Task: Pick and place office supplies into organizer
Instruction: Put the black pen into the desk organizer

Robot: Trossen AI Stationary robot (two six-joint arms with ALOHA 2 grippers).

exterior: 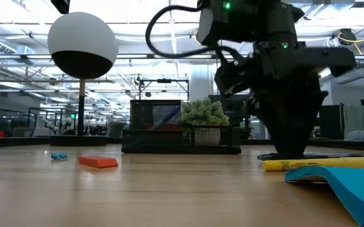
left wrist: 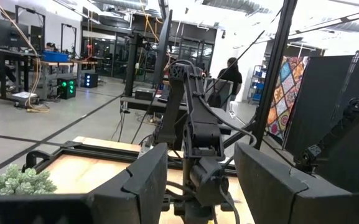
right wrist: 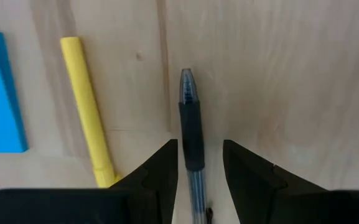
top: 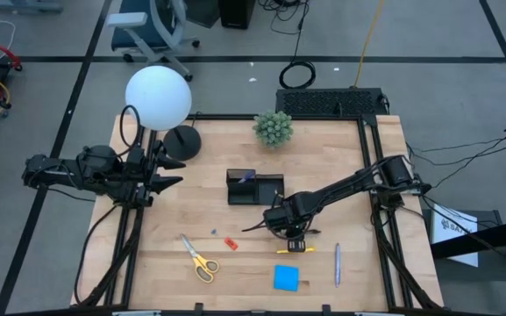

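Right wrist view, we see the black pen lying lengthwise between the right gripper open jaws, beside the yellow marker, left jaws open too.

Right claw points down, fingers parted; left claw waits open, raised.

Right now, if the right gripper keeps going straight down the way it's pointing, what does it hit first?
The black pen. The right gripper points down at the table with that pen lying between its open fingers. The yellow marker lies off to the side, likely clear.
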